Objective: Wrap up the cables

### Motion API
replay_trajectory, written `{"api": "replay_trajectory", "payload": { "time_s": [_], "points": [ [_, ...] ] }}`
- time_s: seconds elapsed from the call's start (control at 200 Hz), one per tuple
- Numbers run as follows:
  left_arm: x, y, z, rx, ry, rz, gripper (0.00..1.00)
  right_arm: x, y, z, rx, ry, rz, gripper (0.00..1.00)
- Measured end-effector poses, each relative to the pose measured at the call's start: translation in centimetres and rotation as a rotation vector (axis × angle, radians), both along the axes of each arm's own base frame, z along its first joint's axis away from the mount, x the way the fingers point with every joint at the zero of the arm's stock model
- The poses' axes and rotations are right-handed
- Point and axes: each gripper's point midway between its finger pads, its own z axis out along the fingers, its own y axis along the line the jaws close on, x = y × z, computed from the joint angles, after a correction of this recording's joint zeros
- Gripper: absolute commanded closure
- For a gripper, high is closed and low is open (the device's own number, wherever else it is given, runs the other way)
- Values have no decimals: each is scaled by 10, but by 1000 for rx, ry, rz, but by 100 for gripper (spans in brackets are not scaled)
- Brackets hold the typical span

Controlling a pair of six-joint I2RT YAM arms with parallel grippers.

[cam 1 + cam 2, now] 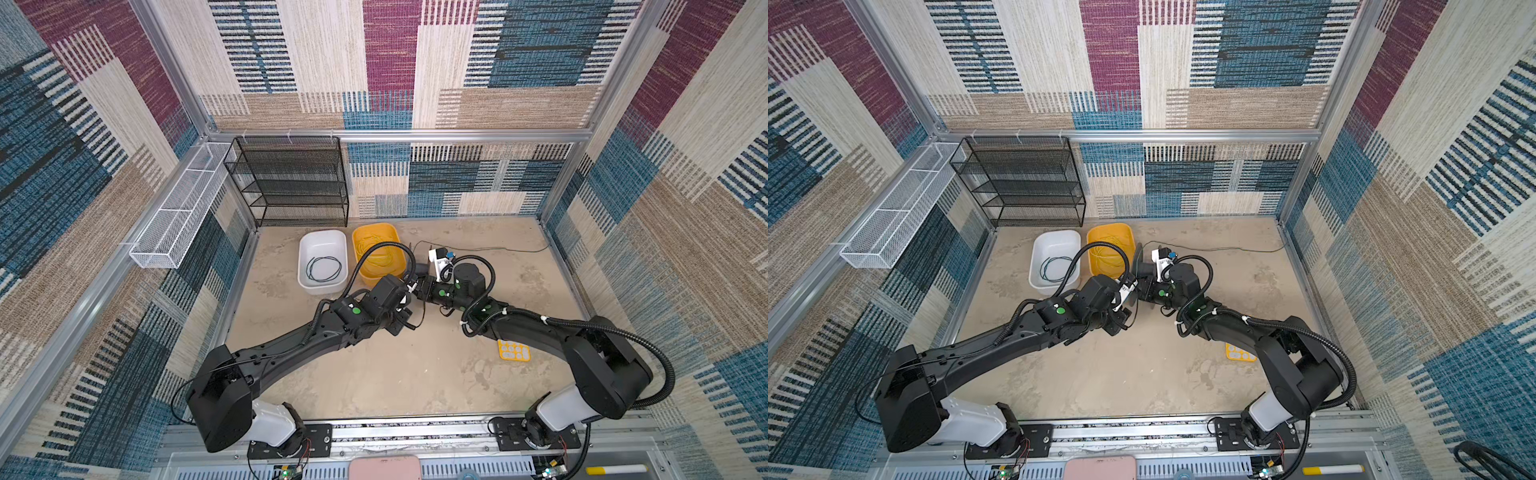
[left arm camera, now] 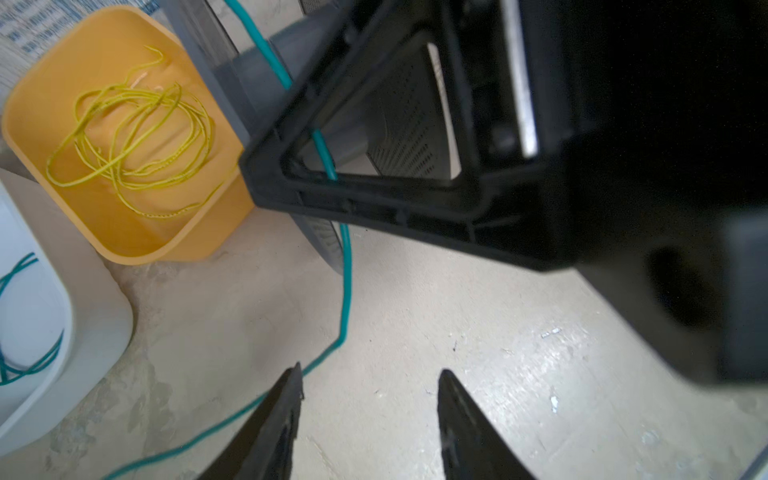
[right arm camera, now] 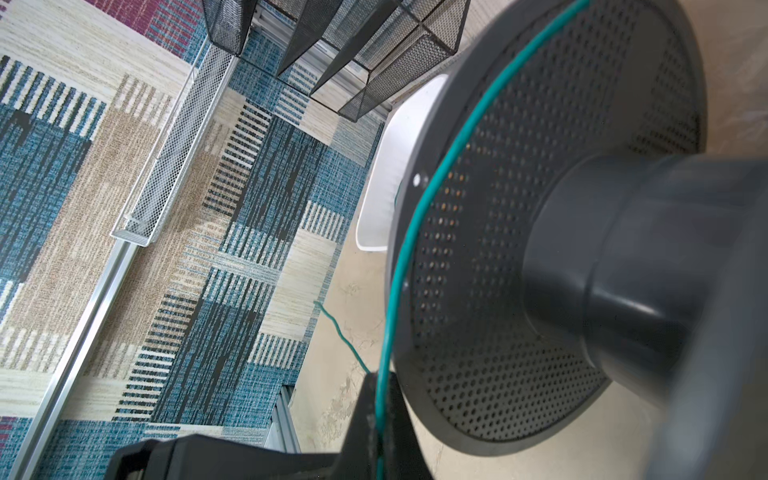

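Just beside one finger [image 2: 282, 407] of the left gripper [image 2: 370, 372], slack teal cable [image 2: 347, 291] hangs above the tabletop [image 2: 436, 316], running ahead and up into the right gripper [image 3: 379, 399], which is clamped on it by the spool [image 3: 519, 249]. Left jaws are held apart, empty, nearest the slack.

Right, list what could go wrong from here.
1. The teal cable hangs slack above the table, beside the open left gripper, not in it; unguided, it may wind loosely or slip off the spool.
2. The cable runs right along the shut right gripper at the spool's rim; it could snag or get pinched there.
3. Both grippers sit very close in both top views; they may collide.
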Motion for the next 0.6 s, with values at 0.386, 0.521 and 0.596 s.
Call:
{"api": "replay_trajectory", "payload": {
  "time_s": [0.386, 0.521, 0.596],
  "points": [
    [8, 11, -21, -41, 20, -2, 72, -4, 4, -3, -16, 1, 40, 100],
    [2, 7, -17, -80, 23, -33, 64, -2, 6, 2, -12, -8, 47, 100],
    [-3, 7, -15, -97, 25, -48, 63, -1, 7, 4, -11, -15, 48, 100]
  ]
}}
